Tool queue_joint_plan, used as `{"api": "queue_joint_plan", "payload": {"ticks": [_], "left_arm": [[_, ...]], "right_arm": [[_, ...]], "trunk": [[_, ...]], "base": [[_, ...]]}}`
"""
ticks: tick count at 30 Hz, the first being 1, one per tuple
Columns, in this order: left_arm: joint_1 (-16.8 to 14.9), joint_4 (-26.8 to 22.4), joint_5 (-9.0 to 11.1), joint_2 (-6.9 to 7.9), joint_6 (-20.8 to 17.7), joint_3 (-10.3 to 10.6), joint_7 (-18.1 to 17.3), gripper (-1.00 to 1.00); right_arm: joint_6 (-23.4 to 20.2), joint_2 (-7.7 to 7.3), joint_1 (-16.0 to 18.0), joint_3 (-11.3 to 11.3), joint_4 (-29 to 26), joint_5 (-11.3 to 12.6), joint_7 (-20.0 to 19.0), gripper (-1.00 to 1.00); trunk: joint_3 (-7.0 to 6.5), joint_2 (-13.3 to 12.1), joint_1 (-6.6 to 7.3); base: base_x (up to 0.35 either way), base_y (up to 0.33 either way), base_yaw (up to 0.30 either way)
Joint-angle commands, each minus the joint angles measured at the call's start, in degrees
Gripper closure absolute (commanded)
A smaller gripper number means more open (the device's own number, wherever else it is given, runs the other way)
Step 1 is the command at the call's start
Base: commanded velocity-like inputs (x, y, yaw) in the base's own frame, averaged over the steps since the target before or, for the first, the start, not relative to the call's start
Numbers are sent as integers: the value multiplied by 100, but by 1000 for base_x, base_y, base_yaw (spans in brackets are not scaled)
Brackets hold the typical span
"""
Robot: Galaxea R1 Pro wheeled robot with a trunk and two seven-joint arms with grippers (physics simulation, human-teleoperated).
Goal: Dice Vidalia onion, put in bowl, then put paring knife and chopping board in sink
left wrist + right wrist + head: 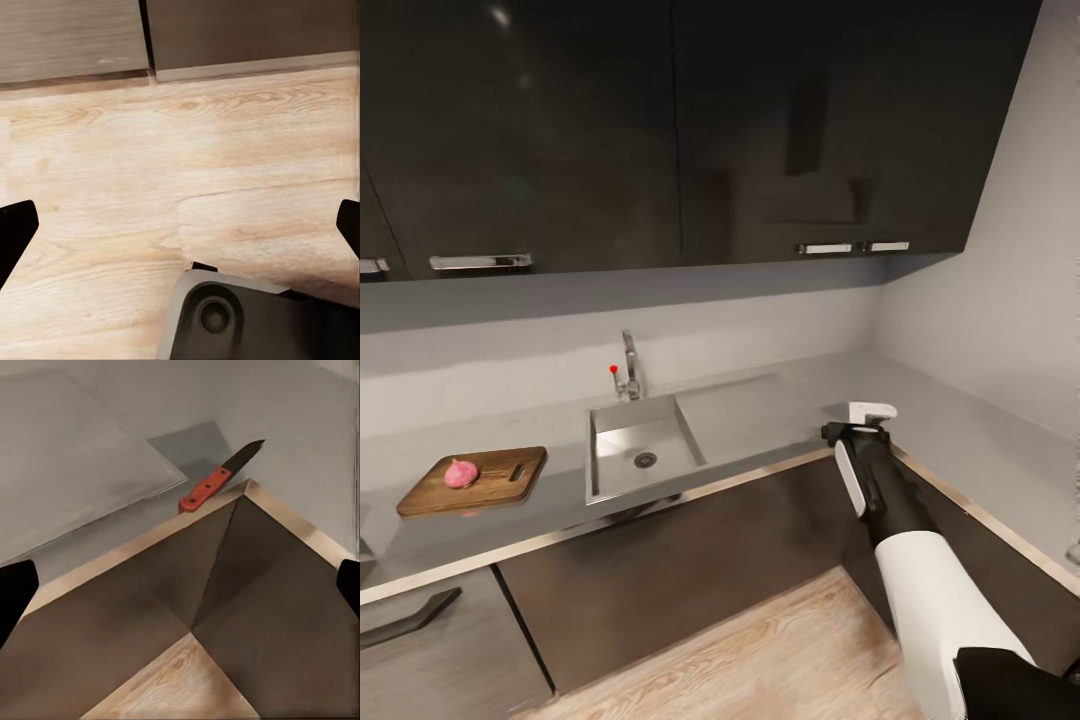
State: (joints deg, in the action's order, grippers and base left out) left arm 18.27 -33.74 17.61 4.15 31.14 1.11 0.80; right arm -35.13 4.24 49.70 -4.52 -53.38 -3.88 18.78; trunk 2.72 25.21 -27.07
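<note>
- The worktop (780, 445) runs in an L under dark wall cabinets (660, 130), turning a corner at the right; pale wood floor (760, 650) lies below.
- The sink (640, 450) sits mid-run, basin bare, with its drainboard (745, 415) on the right side and the tap (628, 368) behind.
- The board (475, 480) lies on the worktop left of the sink, slot handle toward the sink.
- The right arm is raised over the worktop's inner corner, and its gripper (857, 418) hangs just past the drainboard. In the right wrist view the 2 fingers (15, 592) sit at the frame's far edges, spread wide and holding nothing.
- The left gripper's fingers (15, 232) are likewise spread apart and bare, pointing down at the floor.
- The onion (460, 473) rests on the board, so step 1 looks done.
- The knife (219, 477) lies on the worktop right at the inner corner edge, just beyond the drainboard's corner. Its long axis runs diagonally, red handle toward the edge, blade pointing away across the worktop. It lies ahead of the right fingers, making the right arm clearly the nearer; I judge the handle the part to take.
</note>
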Motion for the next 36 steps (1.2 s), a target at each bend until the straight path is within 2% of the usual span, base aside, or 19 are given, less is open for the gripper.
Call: {"api": "queue_joint_plan", "payload": {"ticks": [1, 7, 20, 36], "left_arm": [[2, -10, 23, -2, 6, 12, 8, -100], [2, -10, 23, -10, 2, 12, 8, -100], [2, -4, 23, -15, -2, 10, 8, -100], [2, -9, 23, -20, -2, 12, 8, -100]], "right_arm": [[-34, 9, 4, -64, -6, -36, -16, -100], [-30, 34, 4, -145, 22, -30, -27, -100], [-5, 97, -8, -155, 305, -9, -40, -100], [-3, 102, -4, -156, 328, -7, -41, -100]], "trunk": [[11, 12, -4], [11, 12, -4], [70, 12, -4], [219, 12, -4]], "base": [[0, -240, 0], [0, -159, 0], [12, -15, 0], [196, -167, 0]]}}
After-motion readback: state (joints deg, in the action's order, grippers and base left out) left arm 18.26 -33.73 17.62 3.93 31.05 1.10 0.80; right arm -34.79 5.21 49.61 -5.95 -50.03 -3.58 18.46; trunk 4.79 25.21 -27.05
